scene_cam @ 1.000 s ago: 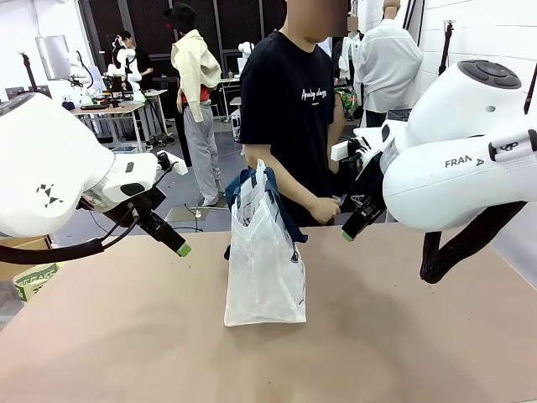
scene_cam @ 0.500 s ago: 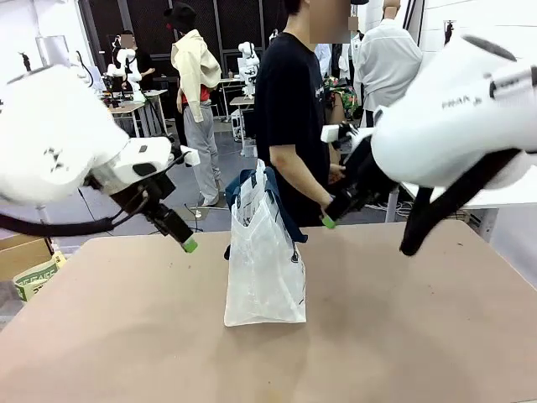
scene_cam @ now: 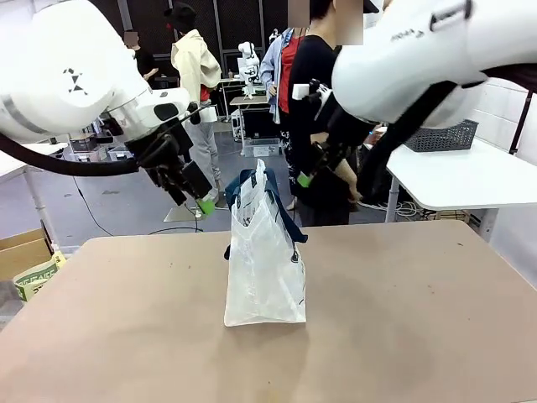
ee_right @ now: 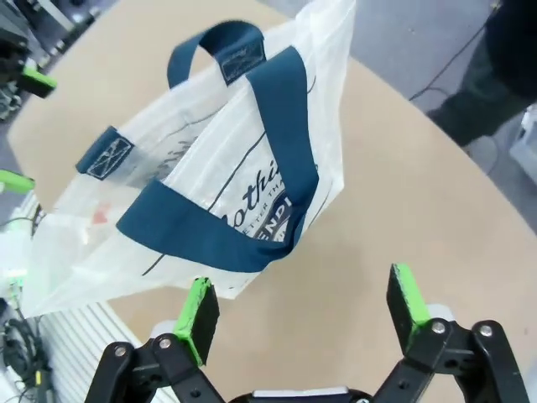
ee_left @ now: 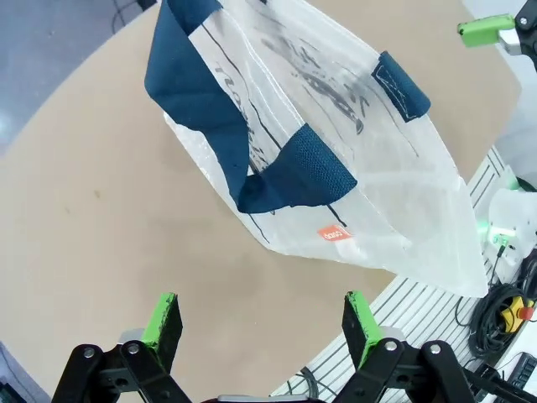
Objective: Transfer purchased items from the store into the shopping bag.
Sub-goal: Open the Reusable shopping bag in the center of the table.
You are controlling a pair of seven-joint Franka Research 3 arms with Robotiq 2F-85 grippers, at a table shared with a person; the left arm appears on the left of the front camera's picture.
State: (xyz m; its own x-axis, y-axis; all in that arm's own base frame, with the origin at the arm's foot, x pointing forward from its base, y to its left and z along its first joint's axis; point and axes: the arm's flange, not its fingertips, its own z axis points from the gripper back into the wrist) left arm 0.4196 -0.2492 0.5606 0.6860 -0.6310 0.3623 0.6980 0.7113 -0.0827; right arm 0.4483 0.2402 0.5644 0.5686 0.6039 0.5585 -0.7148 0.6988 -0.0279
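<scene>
The shopping bag [scene_cam: 264,269], translucent white with navy handles, stands upright in the middle of the table. My left gripper [scene_cam: 204,206] hangs open just left of the bag's top, a little apart from it. My right gripper [scene_cam: 304,179] hangs open just right of the top, above the handles. In the left wrist view the bag [ee_left: 336,168] with its red tag lies beyond my open gripper [ee_left: 260,323]. In the right wrist view the bag [ee_right: 210,201] and its navy logo lie ahead of my open gripper [ee_right: 304,312]. Nothing is between either pair of fingers. The purchased items are out of view.
A person [scene_cam: 323,126] in dark clothes stands at the table's far edge behind the bag. A white side table with a dark lattice basket [scene_cam: 457,134] stands at the back right. A cardboard box [scene_cam: 33,277] sits off the table's left edge.
Both arms have risen and swung inward, bringing the grippers close to the bag's top on either side. The person behind has shifted. The bag has not moved.
</scene>
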